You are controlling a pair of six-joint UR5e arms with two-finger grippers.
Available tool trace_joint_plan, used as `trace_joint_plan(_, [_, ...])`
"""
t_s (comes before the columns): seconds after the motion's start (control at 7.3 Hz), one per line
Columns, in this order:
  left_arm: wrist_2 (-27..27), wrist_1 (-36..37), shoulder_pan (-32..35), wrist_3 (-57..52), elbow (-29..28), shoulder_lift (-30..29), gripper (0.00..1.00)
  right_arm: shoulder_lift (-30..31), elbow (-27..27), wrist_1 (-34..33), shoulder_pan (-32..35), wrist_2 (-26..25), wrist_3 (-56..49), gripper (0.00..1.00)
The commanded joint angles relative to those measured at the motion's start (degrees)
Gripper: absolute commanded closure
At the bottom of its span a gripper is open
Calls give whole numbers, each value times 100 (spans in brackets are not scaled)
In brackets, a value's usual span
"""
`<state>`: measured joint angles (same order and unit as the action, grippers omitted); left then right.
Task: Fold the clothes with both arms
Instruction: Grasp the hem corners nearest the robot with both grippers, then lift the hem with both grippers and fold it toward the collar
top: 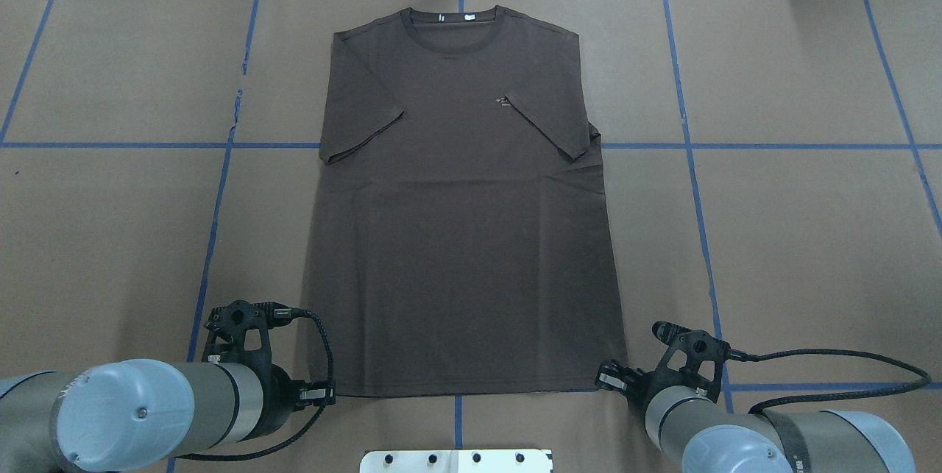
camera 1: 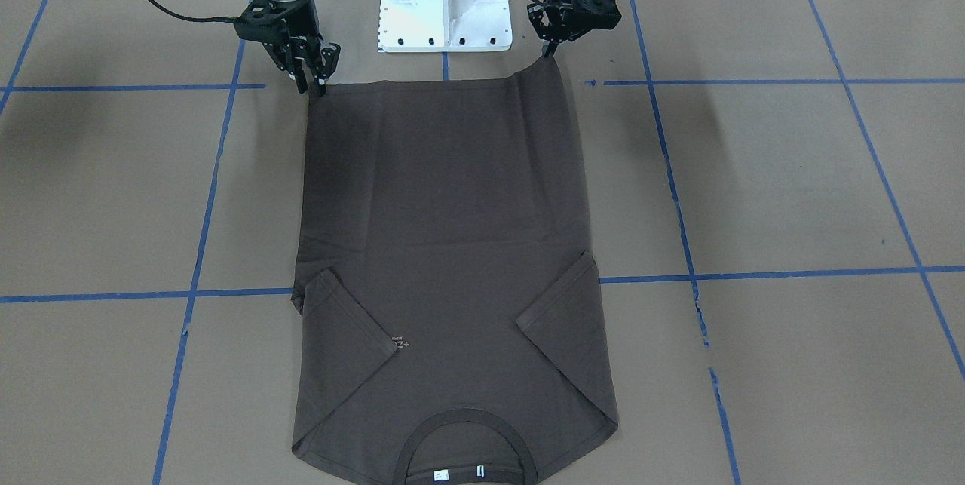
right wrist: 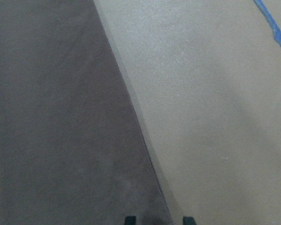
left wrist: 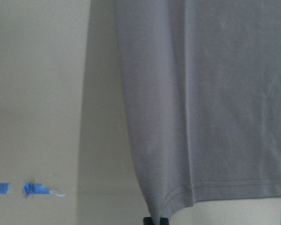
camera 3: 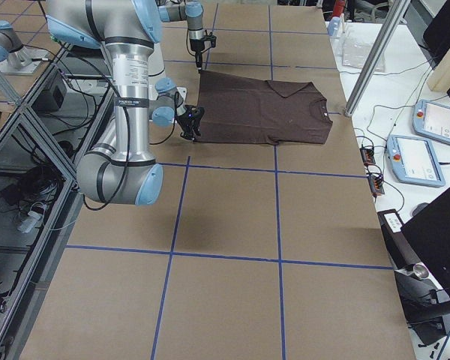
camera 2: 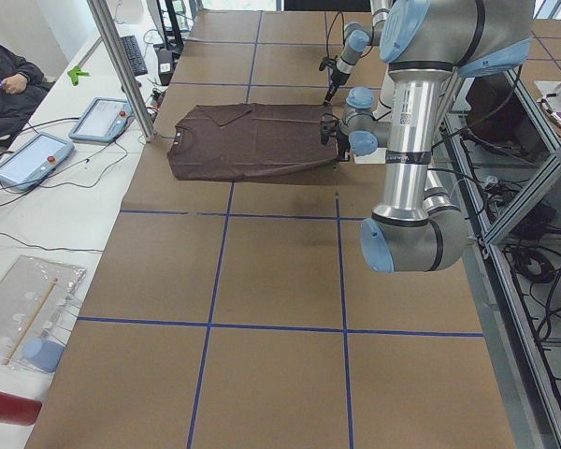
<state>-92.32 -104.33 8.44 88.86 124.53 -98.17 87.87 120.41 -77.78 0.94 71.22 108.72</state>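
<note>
At shirt [camera 1: 445, 206] hem: sleeves [camera 1: 562, 319] folded in, body fold pending.
L gripper [camera 1: 549, 53] pinches one corner; R gripper [camera 1: 313, 87], jaws apart, straddles other.

Arms [top: 206, 399] grey metallic, light-blue joint caps [top: 110, 414], black cables [top: 327, 355]; end effectors [camera 1: 315, 84] black, seemingly open-framed.

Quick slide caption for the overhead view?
Left gripper and right gripper at the hem corners of a brown T-shirt, sleeves folded in.
</note>
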Motion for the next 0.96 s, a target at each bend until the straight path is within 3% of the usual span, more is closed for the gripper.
trace_joint_plan(0.0, [3,0,0,0,1,0,100,11,0,-9,-49,-3,0,54])
trace_joint_plan(0.27, [3,0,0,0,1,0,100,11,0,-9,-67,-64,0,60])
trace_joint_plan(0.41, [3,0,0,0,1,0,100,11,0,-9,-67,-65,0,86])
trace_joint_plan(0.55, [3,0,0,0,1,0,100,11,0,-9,-59,-65,0,100])
trace_joint_plan(0.82, [3,0,0,0,1,0,100,46,0,-9,-50,-117,0,100])
